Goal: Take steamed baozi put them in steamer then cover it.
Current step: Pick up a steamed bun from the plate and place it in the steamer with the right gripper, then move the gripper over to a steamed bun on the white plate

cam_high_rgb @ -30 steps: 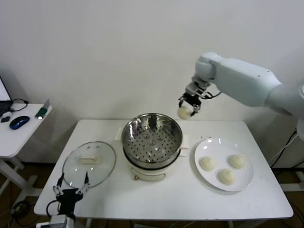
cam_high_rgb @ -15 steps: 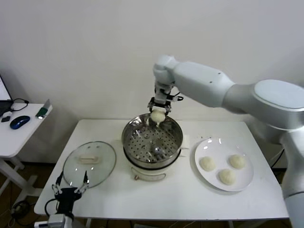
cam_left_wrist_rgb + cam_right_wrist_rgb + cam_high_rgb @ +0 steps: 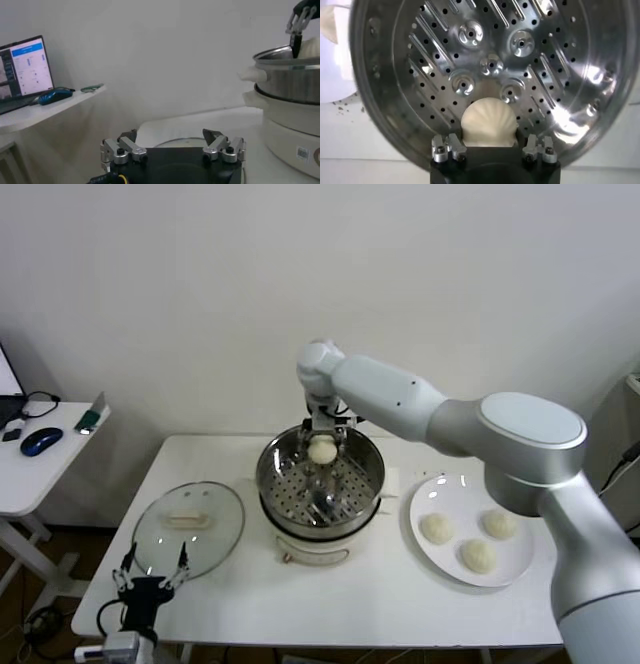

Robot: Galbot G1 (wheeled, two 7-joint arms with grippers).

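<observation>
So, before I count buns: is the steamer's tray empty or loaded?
Empty. The steamer shows only bare perforated tray; the one baozi over it is gripped by the right gripper, not resting on it.

The head view looks forward and down from above the near edge of the white rectangular table (image 3: 400, 604), far enough back to take in the whole top and the pale wall behind it. The left wrist view sits low beyond the table's left near corner, facing level across the top past its own tool (image 3: 172, 150) toward the round shiny steel steamer on its white base (image 3: 287, 100) at that picture's edge. The right wrist view hangs close above the steamer (image 3: 485, 75), looking straight down past its own tool (image 3: 490, 150) onto the perforated tray, so all three views share the steamer.
</observation>
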